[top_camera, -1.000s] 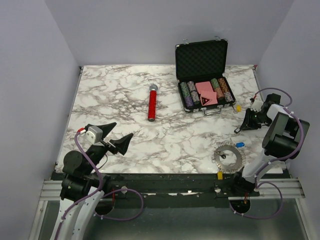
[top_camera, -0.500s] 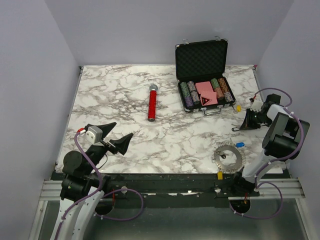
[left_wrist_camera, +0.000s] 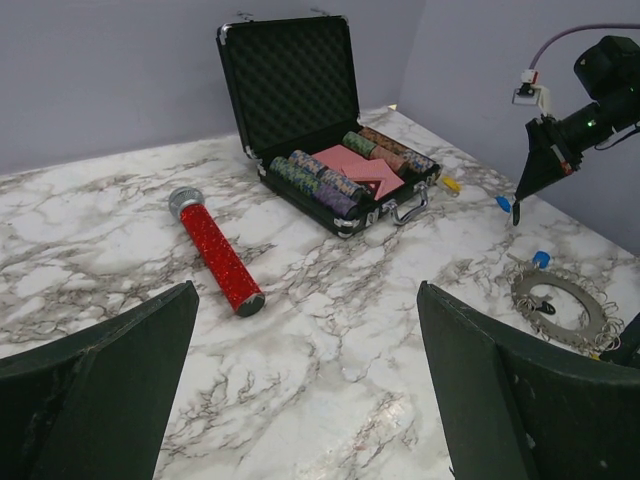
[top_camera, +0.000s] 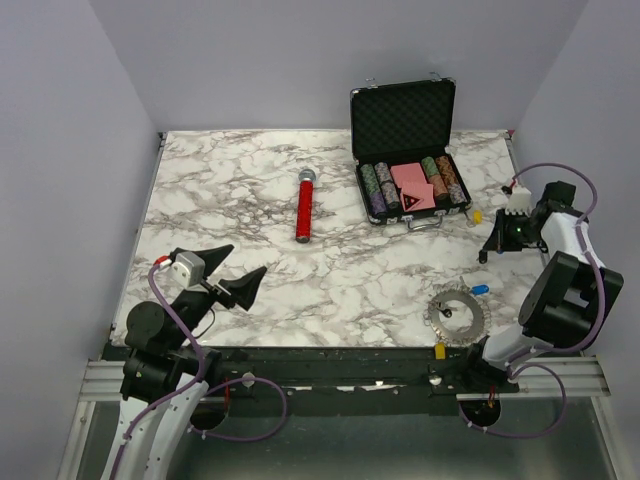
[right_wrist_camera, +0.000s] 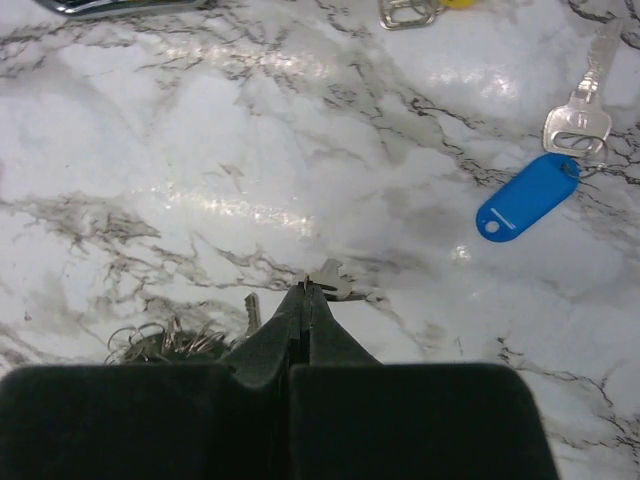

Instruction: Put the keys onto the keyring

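Top view, nearest first.

Left gripper [top_camera: 247,259]: fingers spread wide with nothing between them, over the near-left of the marble table [top_camera: 330,285]. It is well apart from every task item, so this is not the arm for this step.

Keyring [top_camera: 479,321]: lies flat at the near-right edge of the table. A blue-tagged key [top_camera: 480,290] lies just beyond its far rim, at about 1 o'clock of the loop.

Right gripper [top_camera: 492,250]: raised off the surface, fingers pressed together. The right wrist view shows a short toothed metal stub at the tips, which I take to be a small key [right_wrist_camera: 333,283] pinched there. Most of it is hidden. The left wrist view shows a dark sliver hanging under the tips, so the long axis is probably near vertical. Not certain.

Relation that matters: from the right gripper the keyring sits at 7 o'clock in the top view, nearer the arm bases and lower. In the right wrist view the grey loop shows at 8 o'clock of the tips. The right arm is much the nearer.

Judgement: the next move is back toward 7 o'clock and down. A hanging key meets a flat-lying ring poorly, so the left arm may be needed to steady or lift the loop.

Farthest: the open poker case [top_camera: 403,120] is at 11 o'clock of the right gripper and the red microphone [top_camera: 303,208] at 10 o'clock, both off that path.
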Controlling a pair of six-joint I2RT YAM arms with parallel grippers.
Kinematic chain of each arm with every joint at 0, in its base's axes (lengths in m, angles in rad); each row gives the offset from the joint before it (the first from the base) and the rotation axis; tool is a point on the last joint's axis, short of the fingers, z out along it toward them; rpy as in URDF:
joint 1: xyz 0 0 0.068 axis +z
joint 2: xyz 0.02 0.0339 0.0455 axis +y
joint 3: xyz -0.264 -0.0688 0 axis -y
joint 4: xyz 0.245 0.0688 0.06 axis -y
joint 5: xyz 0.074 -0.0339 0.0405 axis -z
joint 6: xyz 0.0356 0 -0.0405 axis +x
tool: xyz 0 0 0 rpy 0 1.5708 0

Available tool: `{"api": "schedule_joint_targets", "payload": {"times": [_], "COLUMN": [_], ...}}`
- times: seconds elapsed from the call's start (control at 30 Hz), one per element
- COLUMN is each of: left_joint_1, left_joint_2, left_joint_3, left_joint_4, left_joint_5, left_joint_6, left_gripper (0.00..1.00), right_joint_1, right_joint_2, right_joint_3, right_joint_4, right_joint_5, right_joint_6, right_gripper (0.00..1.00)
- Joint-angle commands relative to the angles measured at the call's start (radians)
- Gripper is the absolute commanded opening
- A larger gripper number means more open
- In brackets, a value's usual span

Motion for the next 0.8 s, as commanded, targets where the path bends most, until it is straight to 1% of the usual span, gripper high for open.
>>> {"api": "schedule_joint_targets", "payload": {"times": [0.0,0.13,0.23,0.33,0.4,0.47,0.5,0.57,0.6,0.7,0.77], "left_joint_1": [0.006,0.006,0.006,0.006,0.002,-0.026,-0.055,-0.15,-0.215,-0.456,-0.572], "left_joint_2": [0.012,0.041,0.075,0.134,0.182,0.217,0.231,0.245,0.254,0.309,0.355], "left_joint_3": [-0.007,-0.017,-0.036,-0.057,-0.068,-0.074,-0.073,-0.07,-0.065,-0.048,-0.051], "left_joint_4": [0.035,0.084,0.154,0.269,0.347,0.399,0.401,0.397,0.391,0.374,0.403], "left_joint_5": [0.069,0.171,0.28,0.424,0.484,0.5,0.491,0.408,0.362,0.148,0.045], "left_joint_6": [-0.022,-0.046,-0.077,-0.138,-0.203,-0.24,-0.238,-0.215,-0.192,-0.125,-0.085], "left_gripper": [0.99,0.99,0.99,0.99,0.99,0.99,0.99,0.99,0.99,0.99,0.99], "right_joint_1": [-0.007,-0.005,-0.002,0.013,0.027,0.053,0.064,0.109,0.137,0.228,0.293], "right_joint_2": [-0.066,-0.131,-0.163,-0.194,-0.215,-0.235,-0.244,-0.284,-0.307,-0.375,-0.412], "right_joint_3": [0.041,0.067,0.097,0.121,0.12,0.114,0.109,0.082,0.068,0.026,0.012], "right_joint_4": [-0.141,-0.244,-0.35,-0.483,-0.569,-0.663,-0.719,-0.726,-0.726,-0.726,-0.728], "right_joint_5": [-0.115,-0.21,-0.297,-0.397,-0.46,-0.503,-0.524,-0.544,-0.546,-0.596,-0.633], "right_joint_6": [-0.142,-0.272,-0.389,-0.553,-0.68,-0.801,-0.867,-0.886,-0.904,-0.947,-0.966], "right_gripper": [0.0,0.0,0.0,0.0,0.0,0.0,0.0,0.0,0.0,0.0,0.0]}}
